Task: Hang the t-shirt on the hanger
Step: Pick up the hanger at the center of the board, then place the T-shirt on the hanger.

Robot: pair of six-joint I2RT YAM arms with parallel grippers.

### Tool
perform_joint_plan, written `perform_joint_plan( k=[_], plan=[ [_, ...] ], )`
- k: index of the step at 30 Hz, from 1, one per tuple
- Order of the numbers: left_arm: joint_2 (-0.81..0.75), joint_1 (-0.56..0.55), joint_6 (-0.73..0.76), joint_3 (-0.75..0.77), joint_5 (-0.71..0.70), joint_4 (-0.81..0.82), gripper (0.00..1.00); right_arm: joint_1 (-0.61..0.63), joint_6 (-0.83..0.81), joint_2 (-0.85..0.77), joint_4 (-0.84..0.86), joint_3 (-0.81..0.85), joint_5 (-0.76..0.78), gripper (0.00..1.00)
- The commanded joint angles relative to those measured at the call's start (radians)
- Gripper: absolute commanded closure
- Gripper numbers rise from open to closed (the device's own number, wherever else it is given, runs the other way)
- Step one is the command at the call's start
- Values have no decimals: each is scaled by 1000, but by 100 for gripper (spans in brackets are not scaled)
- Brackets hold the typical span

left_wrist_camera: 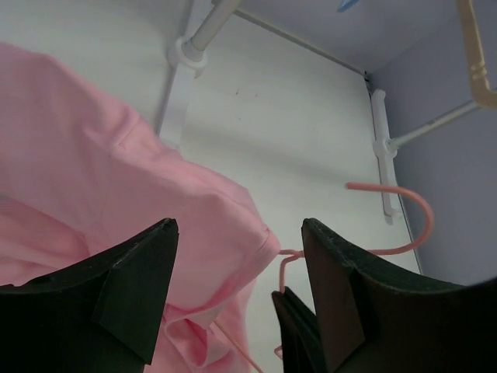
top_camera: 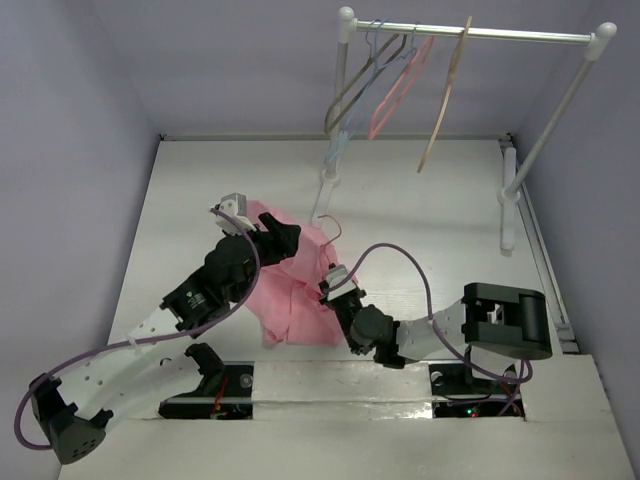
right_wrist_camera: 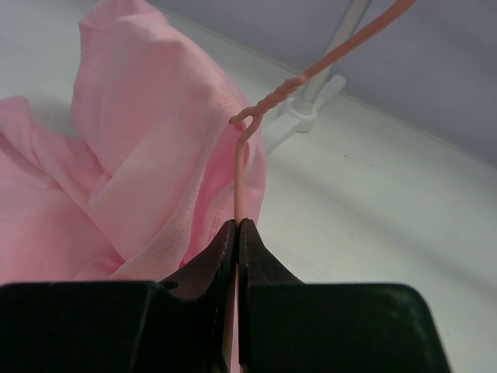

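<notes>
The light pink t-shirt [top_camera: 295, 285] lies crumpled on the table between the two arms. It also shows in the left wrist view [left_wrist_camera: 116, 179] and the right wrist view [right_wrist_camera: 140, 155]. My right gripper [top_camera: 334, 284] is shut on the thin salmon-pink hanger [right_wrist_camera: 239, 175] just below its twisted neck, beside the shirt's edge. The hook [left_wrist_camera: 408, 206] sticks out past the fabric, and the rest of the frame is hidden in the shirt. My left gripper [top_camera: 283, 236] is open over the shirt's far part, with a fold of fabric between its wide-apart jaws [left_wrist_camera: 237, 260].
A white garment rack [top_camera: 470, 33] stands at the back of the table with its feet [top_camera: 507, 195] on the surface. On its rail hang a tan wooden hanger [top_camera: 445, 95], a pink hanger [top_camera: 395, 90] and blue and grey wire hangers [top_camera: 350, 95]. Purple walls close in both sides.
</notes>
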Motion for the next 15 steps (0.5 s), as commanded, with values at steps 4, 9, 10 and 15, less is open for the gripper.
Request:
perform_joint_plan(
  k=[4, 9, 10, 15],
  plan=[
    [38, 56, -104, -34, 74, -3, 34, 8, -27, -72, 481, 31, 9, 100],
    [126, 90, -136, -20, 125, 93, 31, 17, -4, -87, 481, 3, 9, 100],
    [130, 101, -141, -25, 136, 112, 31, 17, -5, -89, 481, 0, 6, 100],
    [178, 101, -165, -51, 190, 225, 31, 26, -5, -83, 481, -5, -1, 100]
  ],
)
